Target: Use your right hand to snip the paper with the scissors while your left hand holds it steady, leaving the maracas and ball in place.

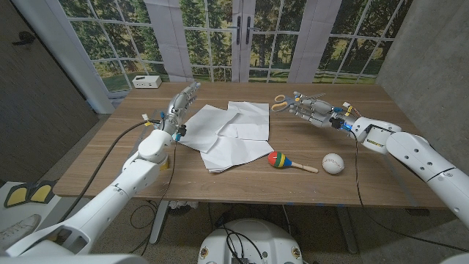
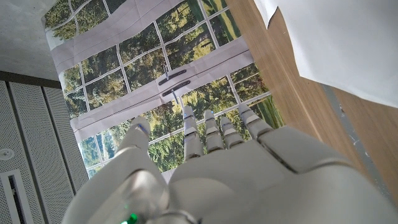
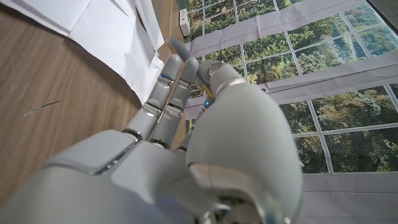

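Several overlapping white paper sheets (image 1: 231, 133) lie mid-table. My left hand (image 1: 182, 104) hovers at their back left edge, fingers stretched out and apart, holding nothing; in the left wrist view the paper (image 2: 348, 43) lies off to one side of this hand (image 2: 236, 174). The yellow-handled scissors (image 1: 281, 103) are at the back right, handles sticking out past the fingertips of my right hand (image 1: 314, 111). In the right wrist view that hand (image 3: 186, 124) has its thumb drawn in against its fingers, with a sliver of yellow between them, and the paper (image 3: 112, 37) lies beyond.
A multicoloured maraca (image 1: 278, 159) lies in front of the paper, its wooden handle pointing right. A white ball (image 1: 333, 163) sits just right of it. A small white box (image 1: 147, 81) stands at the table's back left corner. Bare wood (image 1: 381, 176) runs along the right side.
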You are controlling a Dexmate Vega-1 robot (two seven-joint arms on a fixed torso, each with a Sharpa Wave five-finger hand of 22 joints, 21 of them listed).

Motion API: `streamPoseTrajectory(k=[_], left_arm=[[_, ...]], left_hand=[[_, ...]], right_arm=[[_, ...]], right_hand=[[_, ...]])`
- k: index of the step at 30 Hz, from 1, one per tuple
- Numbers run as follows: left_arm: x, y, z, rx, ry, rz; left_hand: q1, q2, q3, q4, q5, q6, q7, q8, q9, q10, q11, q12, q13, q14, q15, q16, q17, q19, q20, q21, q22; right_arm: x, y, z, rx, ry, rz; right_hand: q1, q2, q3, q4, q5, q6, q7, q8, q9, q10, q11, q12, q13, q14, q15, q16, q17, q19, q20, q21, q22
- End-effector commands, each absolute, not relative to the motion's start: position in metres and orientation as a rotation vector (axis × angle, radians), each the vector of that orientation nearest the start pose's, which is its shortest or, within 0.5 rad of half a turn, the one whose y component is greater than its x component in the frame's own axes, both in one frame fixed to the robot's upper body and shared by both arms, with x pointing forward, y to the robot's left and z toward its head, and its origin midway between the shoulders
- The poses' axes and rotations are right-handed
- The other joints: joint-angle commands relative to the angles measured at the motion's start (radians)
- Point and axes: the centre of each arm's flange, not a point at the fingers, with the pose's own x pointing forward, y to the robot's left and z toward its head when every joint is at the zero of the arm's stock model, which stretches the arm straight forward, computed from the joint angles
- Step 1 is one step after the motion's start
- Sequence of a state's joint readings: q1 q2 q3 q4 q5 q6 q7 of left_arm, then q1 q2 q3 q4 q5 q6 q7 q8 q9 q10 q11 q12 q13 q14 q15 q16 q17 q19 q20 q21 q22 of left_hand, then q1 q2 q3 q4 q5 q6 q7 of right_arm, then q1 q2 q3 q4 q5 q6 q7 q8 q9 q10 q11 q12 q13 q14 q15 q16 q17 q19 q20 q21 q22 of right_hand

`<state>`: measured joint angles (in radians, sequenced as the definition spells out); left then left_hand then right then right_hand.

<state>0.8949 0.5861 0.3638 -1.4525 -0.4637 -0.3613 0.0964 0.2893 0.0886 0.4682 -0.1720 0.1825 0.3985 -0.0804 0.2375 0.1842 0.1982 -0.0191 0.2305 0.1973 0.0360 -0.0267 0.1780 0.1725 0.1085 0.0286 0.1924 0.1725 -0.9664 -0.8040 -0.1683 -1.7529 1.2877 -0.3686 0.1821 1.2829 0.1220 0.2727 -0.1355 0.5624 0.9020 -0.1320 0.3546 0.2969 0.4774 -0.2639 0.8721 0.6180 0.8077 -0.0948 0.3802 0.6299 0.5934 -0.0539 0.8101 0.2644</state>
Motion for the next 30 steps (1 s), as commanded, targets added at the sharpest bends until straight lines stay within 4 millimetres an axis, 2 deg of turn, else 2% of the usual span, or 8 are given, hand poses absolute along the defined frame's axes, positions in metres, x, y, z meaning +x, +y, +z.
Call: streamPoseTrajectory(k=[1,5,8,12,18,26,27,30], left_arm=[[0.606,0.285,0.011,0.206,-0.801,-0.128],[0.606,0.284,0.014,0.233,-0.834,-0.153],[0.606,0.284,0.015,0.238,-0.845,-0.164],[0.606,0.285,0.018,0.253,-0.851,-0.153],[0.604,0.285,0.023,0.284,-0.865,-0.153],[0.600,0.285,0.028,0.332,-0.870,-0.144],[0.600,0.285,0.028,0.330,-0.872,-0.146],[0.598,0.285,0.030,0.345,-0.880,-0.141]], left_hand=[[0.028,0.003,0.015,-0.004,0.008,0.016,-0.004,0.003,0.003,0.007,-0.009,0.000,0.003,-0.001,-0.014,0.003,0.000,-0.001,-0.001,0.000,0.001],[0.041,-0.005,0.017,-0.010,0.008,0.021,-0.009,0.003,0.003,0.006,-0.014,-0.001,0.003,-0.006,-0.018,0.001,0.000,-0.008,-0.001,-0.003,0.001],[0.064,-0.046,0.013,-0.015,0.005,0.032,-0.020,0.001,0.003,-0.001,-0.018,-0.004,0.003,-0.020,-0.022,-0.001,0.001,-0.022,0.001,-0.007,0.000],[0.084,-0.063,0.014,-0.015,0.005,0.059,-0.024,0.007,0.003,-0.011,-0.024,-0.008,0.003,-0.033,-0.024,-0.003,0.001,-0.027,-0.002,-0.007,0.000],[0.135,-0.070,0.028,-0.015,0.007,0.078,-0.039,0.007,0.004,-0.034,-0.025,-0.015,0.004,-0.056,-0.021,-0.004,0.001,-0.041,0.002,-0.008,0.000],[0.221,-0.062,0.055,-0.017,0.014,0.049,-0.024,-0.013,0.006,-0.055,-0.032,-0.018,0.004,-0.077,-0.015,-0.003,0.001,-0.048,0.007,-0.006,0.000],[0.225,-0.099,0.039,-0.012,0.002,0.050,-0.020,-0.014,0.007,-0.059,-0.036,-0.017,0.005,-0.077,-0.019,0.000,0.002,-0.050,0.001,-0.005,0.000],[0.220,-0.117,0.029,-0.006,-0.004,0.046,-0.014,-0.018,0.008,-0.064,-0.036,-0.018,0.005,-0.084,-0.015,-0.001,0.002,-0.055,0.004,-0.006,0.001]], right_arm=[[0.571,-0.292,0.020,0.309,-0.190,0.639],[0.570,-0.291,0.022,0.303,-0.186,0.644],[0.570,-0.290,0.023,0.302,-0.186,0.651],[0.569,-0.288,0.024,0.300,-0.183,0.657],[0.569,-0.286,0.025,0.299,-0.175,0.666],[0.569,-0.282,0.025,0.294,-0.170,0.678],[0.569,-0.282,0.025,0.292,-0.173,0.679],[0.569,-0.281,0.026,0.292,-0.176,0.680]], right_hand=[[-0.002,-0.002,0.001,-0.008,0.005,0.010,-0.001,-0.007,-0.002,0.080,0.074,0.084,0.103,0.018,-0.146,-0.008,0.000,0.006,-0.067,0.010,-0.004],[-0.001,-0.003,0.000,-0.010,0.006,0.011,-0.003,-0.010,-0.004,0.078,0.077,0.082,0.102,0.022,-0.146,-0.010,-0.002,0.007,-0.067,0.015,-0.008],[-0.001,-0.003,-0.001,-0.012,0.008,0.013,-0.001,-0.013,-0.005,0.078,0.078,0.081,0.101,0.026,-0.146,-0.013,-0.004,0.012,-0.070,0.020,-0.012],[0.000,-0.004,-0.002,-0.014,0.009,0.013,-0.001,-0.017,-0.006,0.080,0.083,0.080,0.099,0.030,-0.146,-0.016,-0.007,0.011,-0.070,0.025,-0.016],[0.001,-0.004,-0.004,-0.016,0.011,0.011,0.004,-0.024,-0.008,0.077,0.085,0.080,0.101,0.037,-0.146,-0.022,-0.011,0.009,-0.071,0.032,-0.023],[0.003,-0.002,-0.007,-0.018,0.013,0.010,0.009,-0.032,-0.010,0.074,0.088,0.080,0.104,0.043,-0.146,-0.030,-0.017,0.006,-0.072,0.042,-0.032],[0.003,-0.002,-0.008,-0.018,0.013,0.011,0.010,-0.034,-0.010,0.072,0.090,0.081,0.106,0.044,-0.146,-0.032,-0.018,0.005,-0.072,0.044,-0.033],[0.003,-0.002,-0.008,-0.018,0.014,0.011,0.010,-0.035,-0.010,0.071,0.090,0.081,0.107,0.045,-0.146,-0.034,-0.019,0.003,-0.072,0.046,-0.035]])
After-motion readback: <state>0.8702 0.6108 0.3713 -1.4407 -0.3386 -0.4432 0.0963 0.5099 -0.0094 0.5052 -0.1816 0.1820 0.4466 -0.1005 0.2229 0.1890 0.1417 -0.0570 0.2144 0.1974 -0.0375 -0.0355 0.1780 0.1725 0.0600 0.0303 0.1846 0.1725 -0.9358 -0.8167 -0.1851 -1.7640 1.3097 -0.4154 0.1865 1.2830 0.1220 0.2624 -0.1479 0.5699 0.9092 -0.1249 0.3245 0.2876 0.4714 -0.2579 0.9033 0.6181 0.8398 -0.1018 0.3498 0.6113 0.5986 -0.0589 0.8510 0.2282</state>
